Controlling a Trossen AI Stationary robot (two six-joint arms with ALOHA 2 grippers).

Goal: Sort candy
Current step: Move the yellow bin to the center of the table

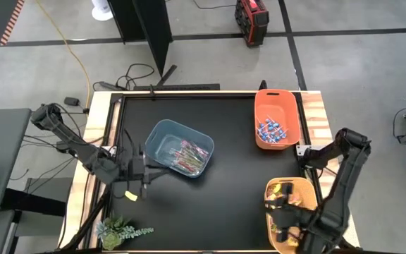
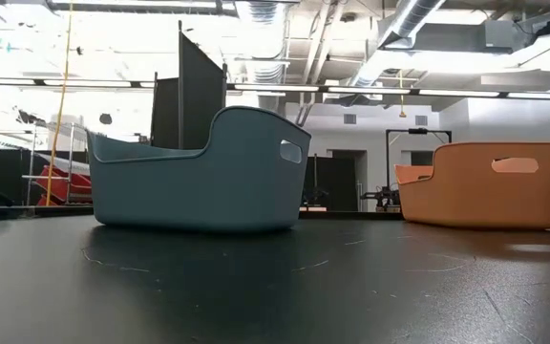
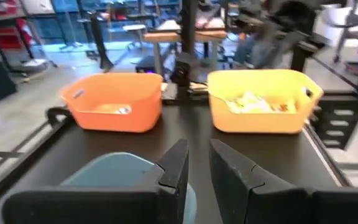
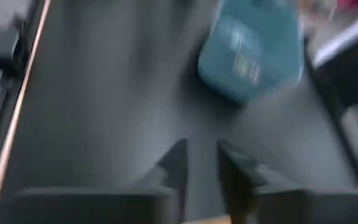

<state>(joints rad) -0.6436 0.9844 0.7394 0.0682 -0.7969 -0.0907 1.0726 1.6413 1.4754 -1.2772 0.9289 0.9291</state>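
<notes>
The candy lies sorted in three bins. Pinkish sticks (image 1: 192,154) are in the blue-grey bin (image 1: 162,134), blue lollipops (image 1: 272,131) in the orange bin (image 1: 268,99), and yellow packets (image 3: 253,102) in the yellow bin (image 1: 298,185). My left gripper (image 3: 197,158) hovers just left of the blue-grey bin (image 3: 114,168) and points across the table. Its fingers are almost together with nothing between them. My right gripper (image 4: 201,155) hangs over the yellow bin and points toward the blue-grey bin (image 4: 253,56). Its fingers are likewise close together and empty. Neither gripper appears in the low view.
A small yellow thing (image 1: 130,195) shows beside my left arm near the table's left edge; I cannot tell if it lies on the table. A plant sprig (image 1: 118,231) lies at the near left corner. The black tabletop (image 1: 231,190) runs between the bins.
</notes>
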